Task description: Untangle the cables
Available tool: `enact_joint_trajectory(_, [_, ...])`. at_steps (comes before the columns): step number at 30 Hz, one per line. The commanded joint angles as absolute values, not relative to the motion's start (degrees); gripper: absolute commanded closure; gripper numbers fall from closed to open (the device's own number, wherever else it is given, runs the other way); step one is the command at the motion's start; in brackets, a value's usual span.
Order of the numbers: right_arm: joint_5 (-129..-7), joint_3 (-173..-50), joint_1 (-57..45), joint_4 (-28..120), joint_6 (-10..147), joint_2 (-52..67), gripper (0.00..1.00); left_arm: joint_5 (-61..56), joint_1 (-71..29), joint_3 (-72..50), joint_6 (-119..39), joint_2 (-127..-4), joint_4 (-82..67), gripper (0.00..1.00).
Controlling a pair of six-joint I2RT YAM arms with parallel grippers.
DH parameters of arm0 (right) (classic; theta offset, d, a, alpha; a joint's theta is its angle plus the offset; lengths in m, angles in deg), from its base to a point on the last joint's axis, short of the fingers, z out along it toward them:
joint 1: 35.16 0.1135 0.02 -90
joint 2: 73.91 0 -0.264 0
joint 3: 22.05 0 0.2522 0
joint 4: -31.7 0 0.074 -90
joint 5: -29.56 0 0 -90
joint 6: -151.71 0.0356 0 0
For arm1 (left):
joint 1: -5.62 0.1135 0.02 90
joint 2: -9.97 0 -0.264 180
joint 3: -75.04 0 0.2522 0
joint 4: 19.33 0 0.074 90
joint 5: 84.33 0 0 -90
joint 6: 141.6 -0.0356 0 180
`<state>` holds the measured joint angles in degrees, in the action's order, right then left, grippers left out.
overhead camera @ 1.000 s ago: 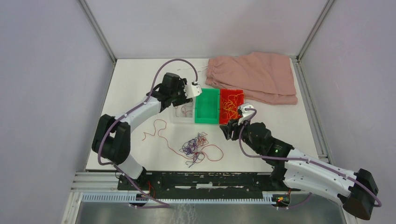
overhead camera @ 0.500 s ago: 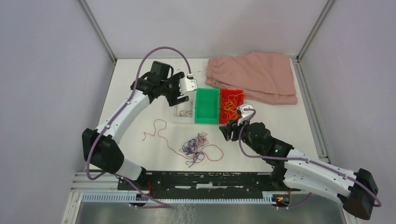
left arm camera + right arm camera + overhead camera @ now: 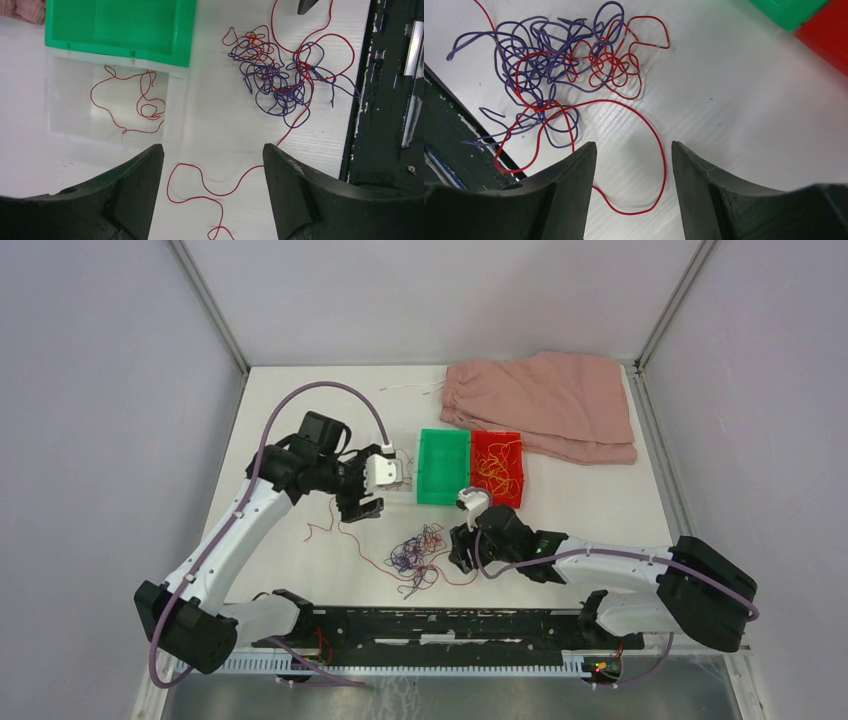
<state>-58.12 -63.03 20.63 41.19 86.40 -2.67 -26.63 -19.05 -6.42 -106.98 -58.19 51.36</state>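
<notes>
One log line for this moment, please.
left gripper open over trailing red strand | right gripper open beside red-purple tangle | clear bin holds one red cable | red bin holds yellow-orange cables

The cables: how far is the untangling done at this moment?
Done: yellow-orange cables lie in the red bin, one red cable in the clear bin. In hand: nothing; left gripper and right gripper are open. Left: the purple-red clump.

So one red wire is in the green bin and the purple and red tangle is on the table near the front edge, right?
Not quite: the red wire lies in the clear bin next to the green bin, as the left wrist view shows. The tangle is on the table near the front edge.
</notes>
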Motion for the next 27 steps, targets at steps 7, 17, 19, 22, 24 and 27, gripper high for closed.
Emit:
enact_joint_trajectory(7, [-59.02,-70.77,21.44,30.25,91.24,7.68,0.39,-27.45,-18.99,-3.87,-101.54,-53.21,49.68,0.22])
enact_joint_trajectory(17, [-58.2,-76.74,21.45,36.58,87.29,9.82,0.87,-26.85,-19.03,-4.16,-102.42,-50.12,50.51,0.24])
enact_joint_trajectory(19, [-57.55,-78.43,21.52,39.44,86.01,6.93,0.93,-27.67,-19.01,-4.64,-102.26,-49.98,50.29,0.24])
enact_joint_trajectory(22, [-57.14,-80.82,21.45,42.59,84.96,2.96,1.0,-29.14,-19.01,-4.83,-101.53,-49.52,49.08,0.25])
enact_joint_trajectory(24, [-57.47,-82.08,21.5,43.79,84.51,1.1,1.0,-30.32,-19.01,-4.46,-101.14,-49.02,48.12,0.25])
enact_joint_trajectory(27, [-57.46,-83.13,21.46,45.44,83.94,-0.03,0.96,-31.92,-18.98,-3.44,-100.5,-47.85,46.52,0.25])
